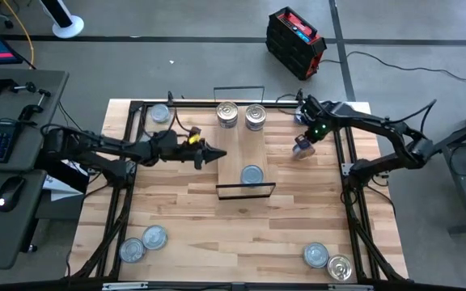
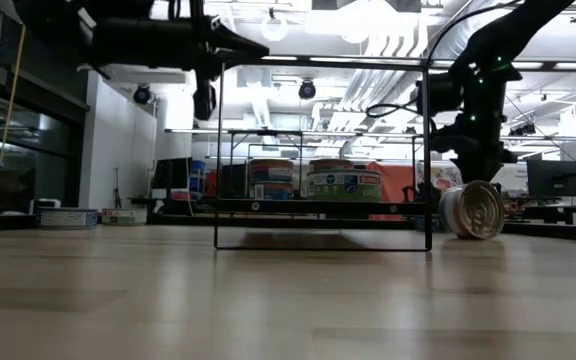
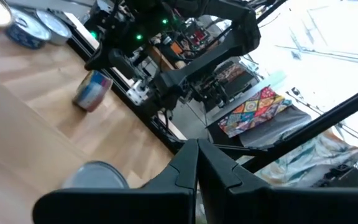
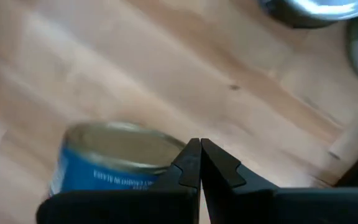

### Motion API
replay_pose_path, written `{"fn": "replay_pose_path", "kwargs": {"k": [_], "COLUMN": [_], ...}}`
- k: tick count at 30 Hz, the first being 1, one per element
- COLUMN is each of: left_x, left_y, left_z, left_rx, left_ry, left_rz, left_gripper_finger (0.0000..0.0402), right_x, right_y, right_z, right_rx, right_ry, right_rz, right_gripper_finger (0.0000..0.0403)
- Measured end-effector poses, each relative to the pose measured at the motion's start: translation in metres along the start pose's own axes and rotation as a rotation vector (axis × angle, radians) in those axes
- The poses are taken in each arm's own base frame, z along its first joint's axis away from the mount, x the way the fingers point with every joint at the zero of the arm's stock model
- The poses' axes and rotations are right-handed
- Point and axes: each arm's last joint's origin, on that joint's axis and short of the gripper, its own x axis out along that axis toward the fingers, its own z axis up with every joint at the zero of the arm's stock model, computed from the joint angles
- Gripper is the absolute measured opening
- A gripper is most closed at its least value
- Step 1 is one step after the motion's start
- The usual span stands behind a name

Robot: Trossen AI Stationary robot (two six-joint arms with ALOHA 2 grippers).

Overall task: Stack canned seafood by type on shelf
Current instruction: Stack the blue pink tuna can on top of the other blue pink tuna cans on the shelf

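The shelf (image 1: 235, 162) is a light-wood plank with black wire end frames, lying mid-table. Two stacks of tins (image 1: 227, 115) (image 1: 255, 115) stand at its far end and one pale-topped tin (image 1: 252, 174) near its near end. My left gripper (image 1: 218, 153) is shut and empty, pointing level over the shelf's left edge. My right gripper (image 4: 199, 149) is shut and points down, right of the shelf. Beside it a blue-labelled tin (image 4: 107, 163) rests on its side (image 2: 473, 210) on the table. My right gripper's shut fingertips (image 4: 188, 158) stand right beside the tipped tin's rim (image 4: 166, 146), coming from above. Whether they touch it I cannot tell. The tin rests on its curved wall on the table, its shiny lid (image 2: 480, 210) facing the near edge.
Loose tins lie at the table's far left (image 1: 160, 113), near left (image 1: 132, 249) (image 1: 154, 237) and near right (image 1: 316, 255) (image 1: 340, 267). Black frame rails (image 1: 348, 162) run along the table's sides. Bare wood lies between the shelf and the near edge.
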Motion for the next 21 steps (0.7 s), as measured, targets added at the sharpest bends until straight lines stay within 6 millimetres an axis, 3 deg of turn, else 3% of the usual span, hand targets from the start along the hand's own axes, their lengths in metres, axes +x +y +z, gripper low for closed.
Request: {"fn": "replay_pose_path", "kwargs": {"k": [8,16,21], "left_x": [0.0,-0.008,-0.024], "left_y": [-0.03,-0.054,-0.078], "left_z": [-0.035,-0.067,-0.069], "left_rx": [-0.041,-0.028,0.039], "left_ry": [0.0,0.133,0.184], "left_rz": [0.011,-0.055,-0.198], "left_gripper_finger": [0.0001,0.0001,0.0001], "right_x": [-0.005,-0.009,-0.01], "right_y": [0.031,0.063,0.078], "right_z": [-0.009,-0.023,-0.027], "right_rx": [-0.139,-0.221,-0.267], "right_ry": [-0.012,-0.017,-0.071], "right_rz": [0.033,0.07,0.066], "right_gripper_finger": [0.0,0.0,0.0]}}
